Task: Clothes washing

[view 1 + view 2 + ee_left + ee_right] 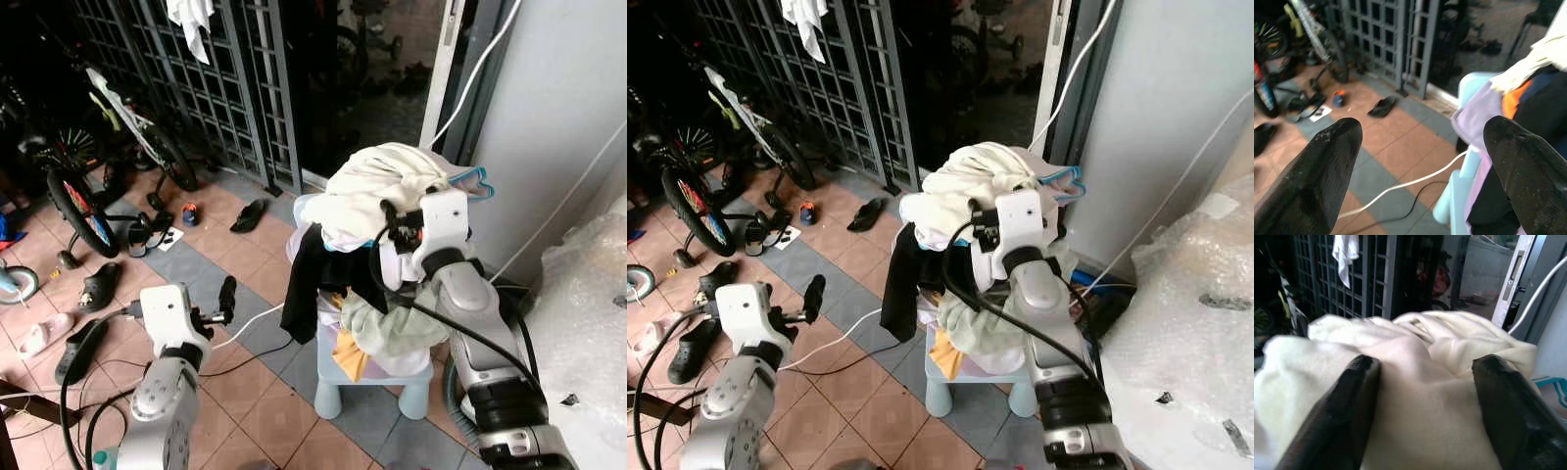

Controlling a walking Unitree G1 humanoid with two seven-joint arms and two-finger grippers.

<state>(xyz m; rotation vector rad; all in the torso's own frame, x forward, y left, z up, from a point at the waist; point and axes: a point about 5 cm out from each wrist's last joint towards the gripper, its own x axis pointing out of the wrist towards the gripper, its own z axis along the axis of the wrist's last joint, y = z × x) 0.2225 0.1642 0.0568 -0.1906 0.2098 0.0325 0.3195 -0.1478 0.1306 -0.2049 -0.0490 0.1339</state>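
Your laundry sits straight ahead: a heap of mixed clothes piled on a pale blue plastic stool that stands on the tiled floor. On top of the heap lies a cream-coloured crumpled cloth, with a black garment hanging down the stool's left side and pale green and orange pieces spilling lower at the front.

Your right gripper is up at the top of the heap, its two black fingers spread wide to either side of a fold of the cream cloth; you can see the fabric bulging between them, but they are not closed on it.

Your left gripper hangs over the floor just left of the stool, fingers wide apart and holding nothing.

Watch what lies around you. A white cable and a black cable trail across the tiles beside the stool's left legs. Black sandals and other shoes are scattered on the floor to your left, near a bicycle leaning by a dark metal grille gate, where a white cloth hangs. On your right, a mass of clear bubble wrap stands close against your right arm, beside a grey wall.
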